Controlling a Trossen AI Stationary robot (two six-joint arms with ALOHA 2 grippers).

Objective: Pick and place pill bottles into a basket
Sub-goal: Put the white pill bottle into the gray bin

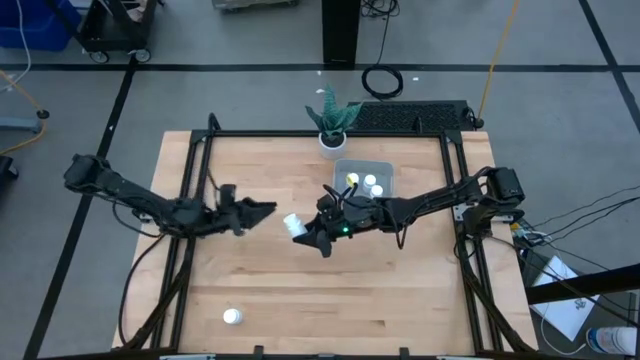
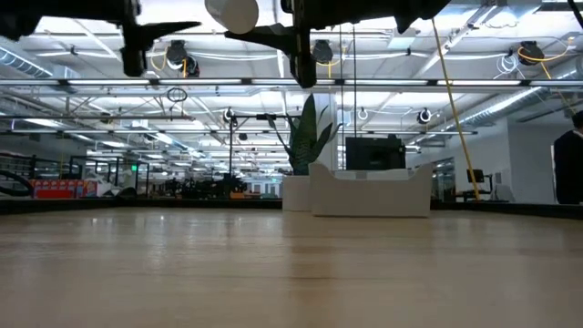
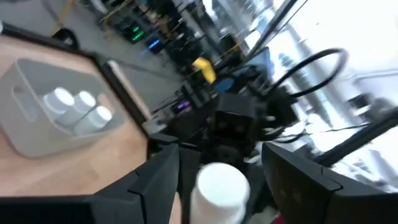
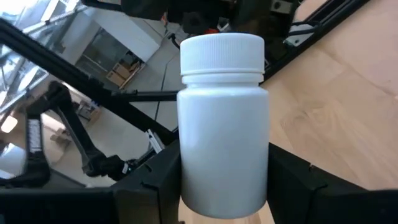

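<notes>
One white pill bottle (image 1: 293, 224) hangs above the table's middle, with my right gripper (image 1: 312, 228) shut on it. It also shows at the top of the low view as the bottle (image 2: 232, 13). My left gripper (image 1: 266, 209) stands open just to the left of it, a small gap away; its fingers (image 3: 155, 180) frame the bottle without touching. Three pill bottles (image 1: 362, 183) lie in the pale basket (image 1: 340, 170) at the far middle. Another bottle (image 1: 232, 317) stands on the table near the front edge. My right gripper pinches the bottle's lower body (image 4: 186, 180) between its two fingers. The fingers come about level from the table's right and lie along the bottle. The capped end (image 4: 222, 53) points away from the gripper toward my left arm. The bottle is lifted clear of the table.
A white plant pot (image 1: 331, 143) with green leaves stands just behind the basket at the far edge. A black frame (image 1: 190, 170) runs along the table's sides. Bare wood lies across the near half of the table.
</notes>
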